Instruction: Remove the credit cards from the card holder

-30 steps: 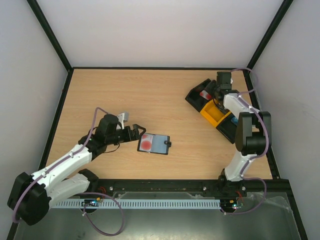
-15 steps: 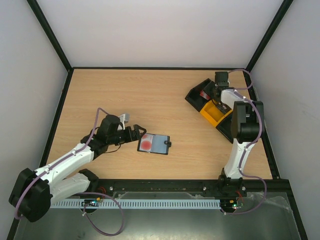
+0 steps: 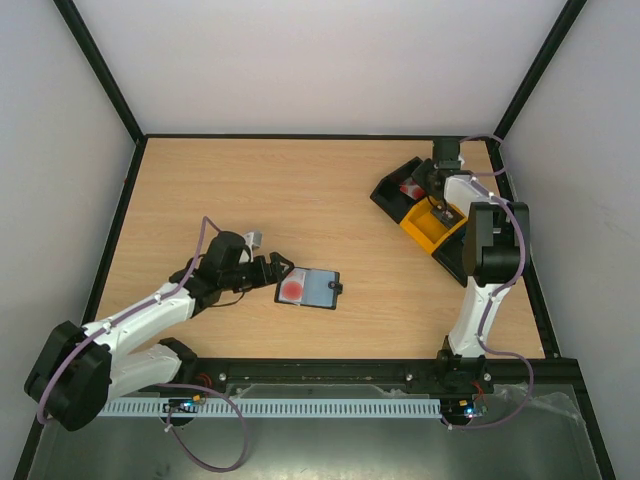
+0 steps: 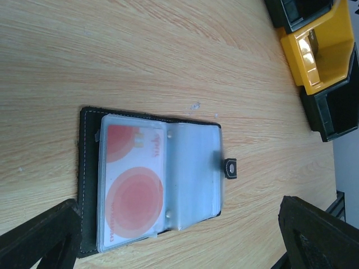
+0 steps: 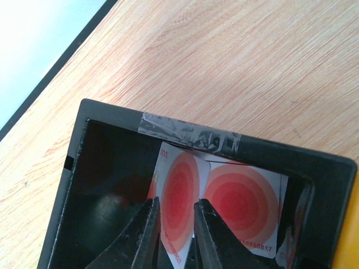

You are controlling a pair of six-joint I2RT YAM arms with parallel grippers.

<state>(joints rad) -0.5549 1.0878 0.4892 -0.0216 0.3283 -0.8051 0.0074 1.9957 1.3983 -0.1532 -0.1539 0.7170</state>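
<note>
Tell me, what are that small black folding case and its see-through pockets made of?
The black folding card holder looks like leather or imitation leather: matt, with pale stitching along its edge. Its grey-blue clear sleeves look like soft glossy plastic film: they show glare and the red-marked card through them.

left arm (image 3: 148,312), right arm (image 3: 478,316): white links, black joints | cables (image 3: 203,235): lilac

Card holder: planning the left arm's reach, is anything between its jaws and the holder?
Nothing visible: only bare table lies between the open left gripper and the card holder, lying unfolded.
</note>
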